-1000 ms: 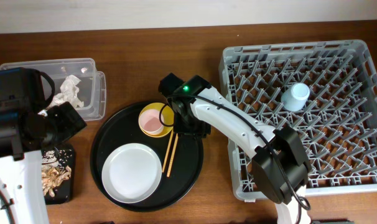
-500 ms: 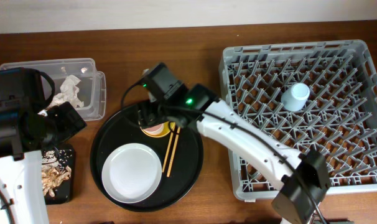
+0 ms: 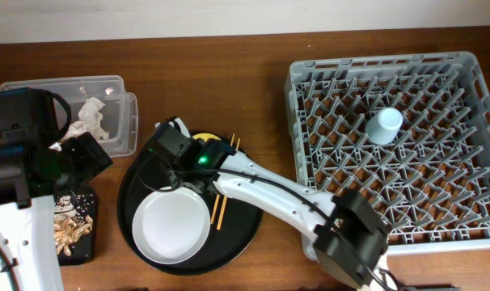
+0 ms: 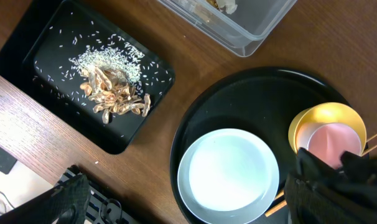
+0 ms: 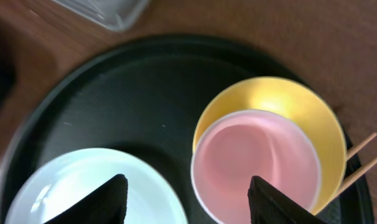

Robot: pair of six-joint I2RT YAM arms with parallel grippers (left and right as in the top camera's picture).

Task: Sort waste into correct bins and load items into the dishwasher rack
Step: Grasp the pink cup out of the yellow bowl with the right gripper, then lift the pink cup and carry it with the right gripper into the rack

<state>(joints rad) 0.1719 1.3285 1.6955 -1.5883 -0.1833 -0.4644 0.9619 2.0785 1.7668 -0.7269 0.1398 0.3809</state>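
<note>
My right gripper [image 5: 185,202] is open and empty above the round black tray, one finger over the white plate [image 5: 83,186], the other over the pink cup [image 5: 257,162]. The cup sits inside the yellow bowl [image 5: 269,106]. Overhead, the right gripper [image 3: 172,149] hides the cup and part of the bowl [image 3: 213,139]. Chopsticks [image 3: 221,202] lie beside the plate [image 3: 171,225]. The light-blue cup [image 3: 385,125] stands in the grey rack [image 3: 471,234]. My left gripper [image 4: 195,199] is open and empty. The napkin [image 3: 87,117] lies in the clear tub [image 3: 116,85]. Food scraps [image 4: 114,96] and rice lie in the black rectangular tray [image 4: 27,56].
The round black tray [image 3: 249,222] holds the plate, bowl and chopsticks between the bins and the rack. My left arm [image 3: 35,162] hangs over the table's left side, between the tub and the rectangular tray [image 3: 83,250]. The tub's corner shows in the left wrist view [image 4: 251,28].
My right arm has swung left across the round tray, from the bowl's right side to its left. It now covers the pink cup in the overhead view. The left arm has not moved.
</note>
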